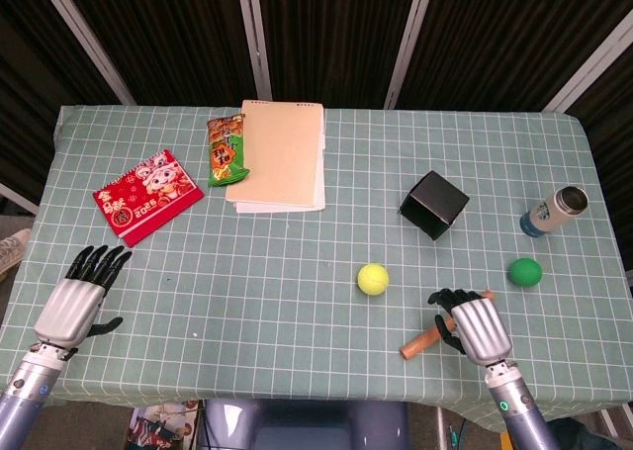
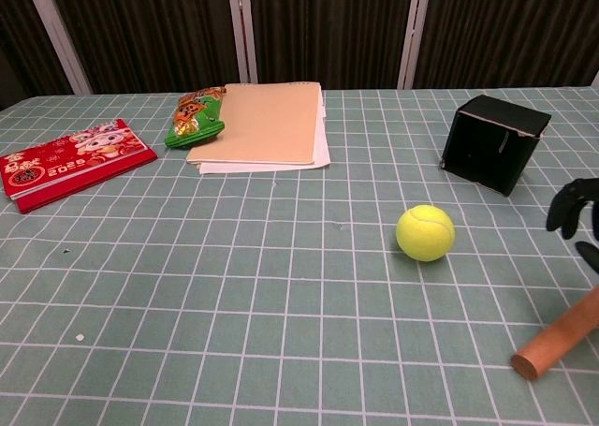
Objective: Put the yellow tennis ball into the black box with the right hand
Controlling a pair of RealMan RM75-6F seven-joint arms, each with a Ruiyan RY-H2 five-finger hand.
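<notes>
The right robot hand (image 1: 476, 324) hangs open above the wooden rod (image 1: 423, 343), right of the yellow tennis ball (image 1: 373, 279). The black box (image 1: 434, 204) sits farther back. The left robot hand (image 1: 73, 300) is held open above the surface (image 1: 267, 302).

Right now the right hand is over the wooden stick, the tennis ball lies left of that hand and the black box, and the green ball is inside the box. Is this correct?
One part is wrong: the green ball is not inside the box. It lies on the table, right of the box, as the head view shows. The rest holds: the right hand is over the stick, and the tennis ball lies left of that hand and the box.
</notes>
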